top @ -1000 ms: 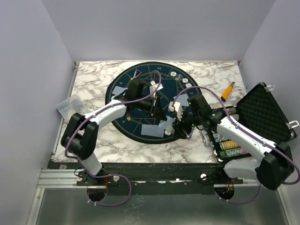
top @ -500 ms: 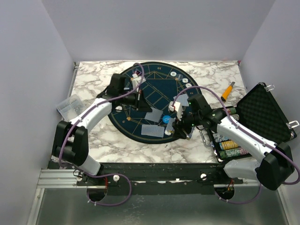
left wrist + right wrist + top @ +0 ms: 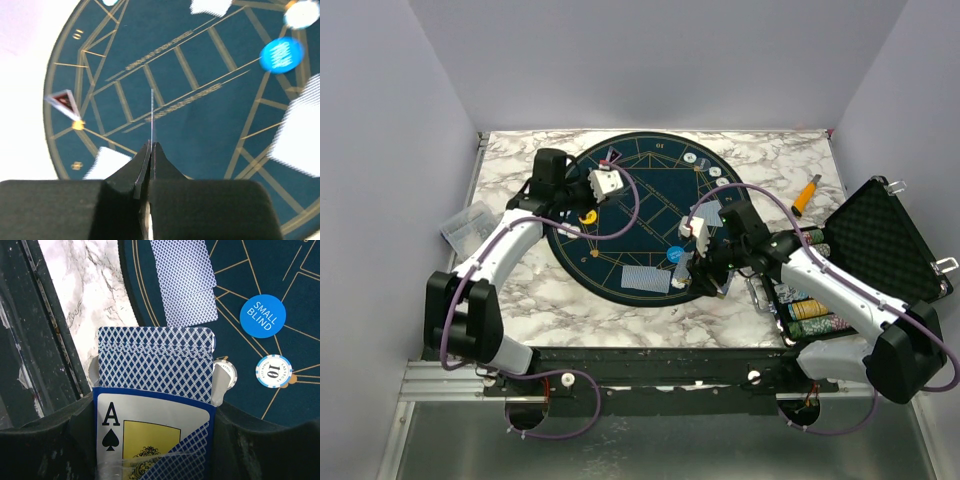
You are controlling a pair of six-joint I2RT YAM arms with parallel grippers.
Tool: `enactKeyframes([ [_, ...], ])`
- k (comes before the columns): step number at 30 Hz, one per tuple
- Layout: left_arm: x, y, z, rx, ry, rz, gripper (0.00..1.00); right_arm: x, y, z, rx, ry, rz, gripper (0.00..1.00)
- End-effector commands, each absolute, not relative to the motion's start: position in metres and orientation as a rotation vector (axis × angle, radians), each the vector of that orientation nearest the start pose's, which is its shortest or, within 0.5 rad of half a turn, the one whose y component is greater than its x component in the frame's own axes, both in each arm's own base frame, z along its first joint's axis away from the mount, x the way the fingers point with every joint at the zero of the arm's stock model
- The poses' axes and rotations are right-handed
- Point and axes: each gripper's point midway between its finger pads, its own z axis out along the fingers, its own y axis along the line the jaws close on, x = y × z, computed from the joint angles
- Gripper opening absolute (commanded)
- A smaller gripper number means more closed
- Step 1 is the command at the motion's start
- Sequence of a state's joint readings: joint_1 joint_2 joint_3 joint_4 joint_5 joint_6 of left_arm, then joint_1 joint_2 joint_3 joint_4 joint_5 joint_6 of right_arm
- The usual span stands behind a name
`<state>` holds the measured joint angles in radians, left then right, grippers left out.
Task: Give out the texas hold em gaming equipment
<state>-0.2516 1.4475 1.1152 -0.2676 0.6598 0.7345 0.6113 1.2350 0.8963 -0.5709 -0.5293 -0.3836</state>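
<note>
One blue disc (image 3: 262, 316): SMALL BLIND; chip (image 3: 274, 371): 10.

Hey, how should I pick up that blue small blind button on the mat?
Pinch the button across its rim, straight down from above. It lies flat on the mat, a thin disc with bare mat all round; the nearest chip sits apart.

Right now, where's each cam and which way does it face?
Top external: high behind the robot, looking down at the mat; left arm and right arm show.
Left wrist: over left gripper, facing down at mat; it pinches a card.
Right wrist: over right gripper, facing down; it holds the deck.
All share the blue disc.
</note>
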Motion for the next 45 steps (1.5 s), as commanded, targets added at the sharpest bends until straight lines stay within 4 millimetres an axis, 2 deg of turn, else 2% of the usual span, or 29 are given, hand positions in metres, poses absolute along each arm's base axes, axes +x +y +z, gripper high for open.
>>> enactKeyframes([
  [1, 0.426, -0.176, 0.191, 1.567, 1.303, -0.037, 0.00, 0.206, 0.239, 0.138, -1.354, 2.020, 0.763, 0.01],
  [8, 0.463, -0.180, 0.172, 1.779, 1.076, 0.158, 0.00, 0.209, 0.234, 0.134, -1.341, 2.044, 0.742, 0.01],
  [12, 0.475, -0.184, 0.156, 1.884, 0.954, 0.210, 0.00, 0.211, 0.232, 0.132, -1.334, 2.056, 0.736, 0.01],
  [15, 0.487, -0.190, 0.153, 1.914, 0.906, 0.219, 0.00, 0.212, 0.231, 0.130, -1.330, 2.067, 0.734, 0.01],
  [18, 0.491, -0.197, 0.162, 1.890, 0.919, 0.168, 0.00, 0.213, 0.228, 0.129, -1.324, 2.073, 0.725, 0.01],
  [21, 0.488, -0.205, 0.173, 1.830, 1.043, 0.033, 0.00, 0.212, 0.227, 0.128, -1.312, 2.077, 0.720, 0.01],
  [23, 0.495, -0.206, 0.172, 1.826, 1.075, 0.038, 0.00, 0.213, 0.228, 0.127, -1.308, 2.074, 0.726, 0.01],
  [26, 0.513, -0.201, 0.160, 1.855, 1.067, 0.123, 0.00, 0.214, 0.230, 0.126, -1.333, 2.072, 0.740, 0.01],
  [29, 0.521, -0.196, 0.142, 1.935, 1.025, 0.181, 0.00, 0.215, 0.231, 0.128, -1.332, 2.071, 0.738, 0.01],
  [35, 0.539, -0.198, 0.132, 1.983, 0.972, 0.227, 0.00, 0.215, 0.228, 0.124, -1.332, 2.086, 0.722, 0.01],
  [45, 0.548, -0.193, 0.102, 2.090, 0.955, 0.260, 0.00, 0.216, 0.228, 0.120, -1.333, 2.094, 0.717, 0.01],
])
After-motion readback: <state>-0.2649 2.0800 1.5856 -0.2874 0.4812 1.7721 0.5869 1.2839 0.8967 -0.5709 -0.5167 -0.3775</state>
